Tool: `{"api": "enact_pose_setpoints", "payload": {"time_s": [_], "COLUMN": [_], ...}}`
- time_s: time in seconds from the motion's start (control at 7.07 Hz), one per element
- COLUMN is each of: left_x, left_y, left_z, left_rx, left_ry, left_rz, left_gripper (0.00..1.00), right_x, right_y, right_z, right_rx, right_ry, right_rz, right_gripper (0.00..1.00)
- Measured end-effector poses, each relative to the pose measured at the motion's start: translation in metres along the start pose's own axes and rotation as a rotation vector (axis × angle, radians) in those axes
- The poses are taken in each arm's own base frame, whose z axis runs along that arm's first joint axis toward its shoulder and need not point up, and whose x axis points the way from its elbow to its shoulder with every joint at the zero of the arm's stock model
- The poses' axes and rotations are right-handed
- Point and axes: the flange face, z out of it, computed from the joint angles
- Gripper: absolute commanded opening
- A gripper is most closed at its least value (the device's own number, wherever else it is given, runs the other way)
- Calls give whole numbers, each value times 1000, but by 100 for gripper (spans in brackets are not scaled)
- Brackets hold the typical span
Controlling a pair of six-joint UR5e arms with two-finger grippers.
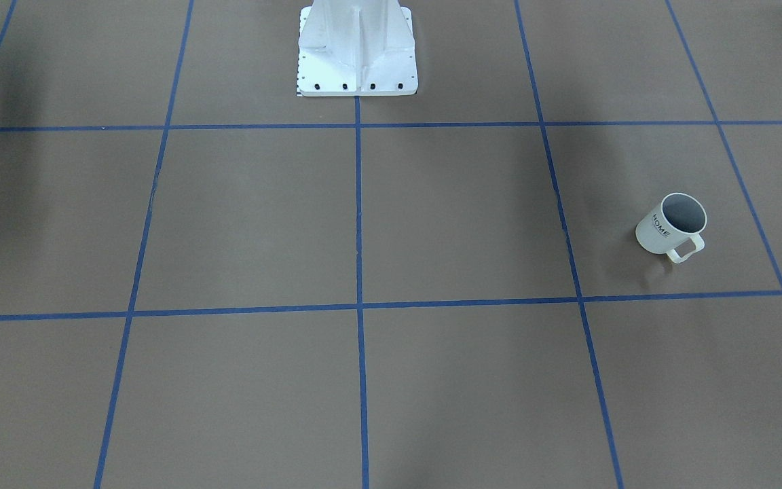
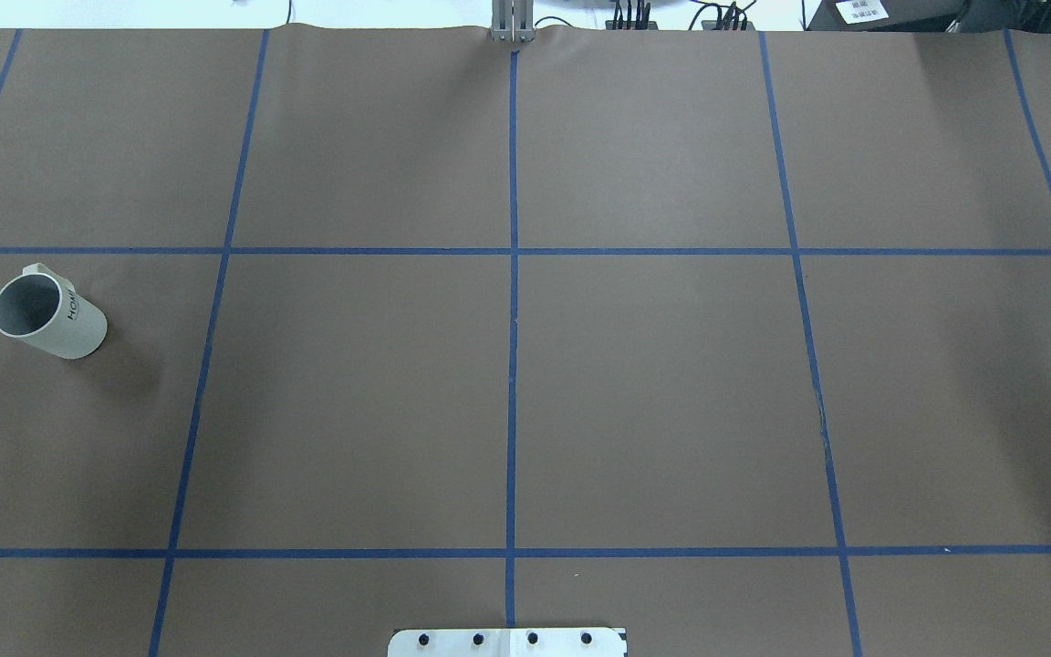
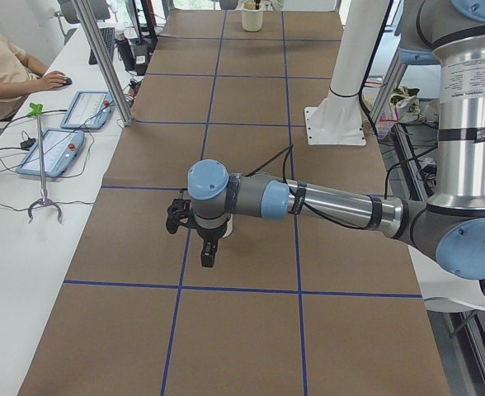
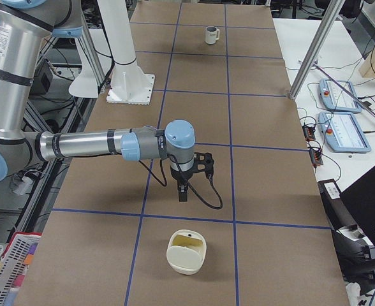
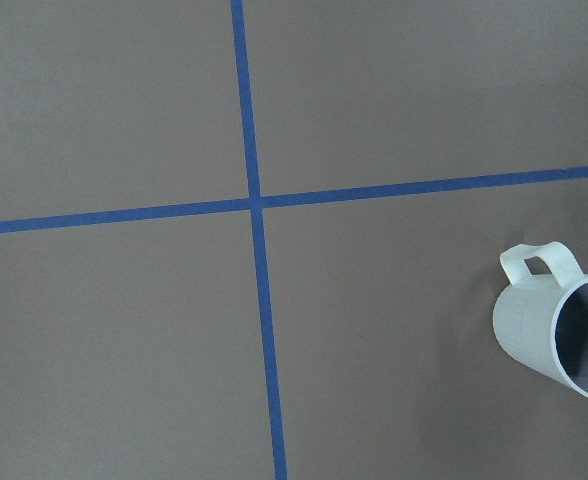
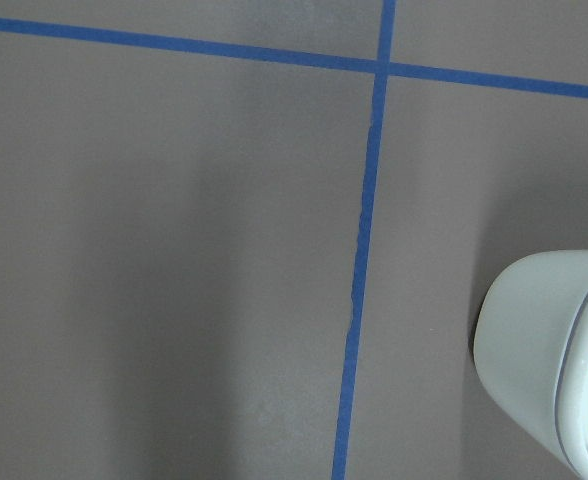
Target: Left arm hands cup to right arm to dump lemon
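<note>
The white "HOME" cup (image 1: 673, 227) stands upright on the brown table, handle toward the operators' side. It also shows in the overhead view (image 2: 46, 317), in the left wrist view (image 5: 554, 320) at the lower right, and at the far end of the exterior right view (image 4: 211, 35). Its grey inside shows no lemon. The left gripper (image 3: 206, 254) hangs above the table over the cup's area; I cannot tell whether it is open or shut. The right gripper (image 4: 183, 192) hangs above the table a little short of a cream container (image 4: 186, 252); I cannot tell its state. Neither arm shows in the overhead or front views.
The cream container (image 6: 549, 360) has a pale yellow patch inside. The white robot pedestal (image 1: 357, 51) stands at the table's robot-side edge. A seated operator (image 3: 3, 70), pendants (image 4: 344, 131) and metal posts (image 3: 102, 58) line the far side.
</note>
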Motion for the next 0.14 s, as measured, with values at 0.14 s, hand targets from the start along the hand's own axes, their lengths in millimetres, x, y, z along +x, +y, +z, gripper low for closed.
{"api": "enact_pose_setpoints", "payload": {"time_s": [0.14], "left_x": [3], "left_y": [-2], "left_z": [-2], "left_rx": [3], "left_ry": [3], "left_rz": [3], "left_gripper": [100], "right_x": [2], "right_y": [0], "right_z": [2], "right_rx": [-3], "right_ry": [2], "right_rz": [1], "right_gripper": [100]}}
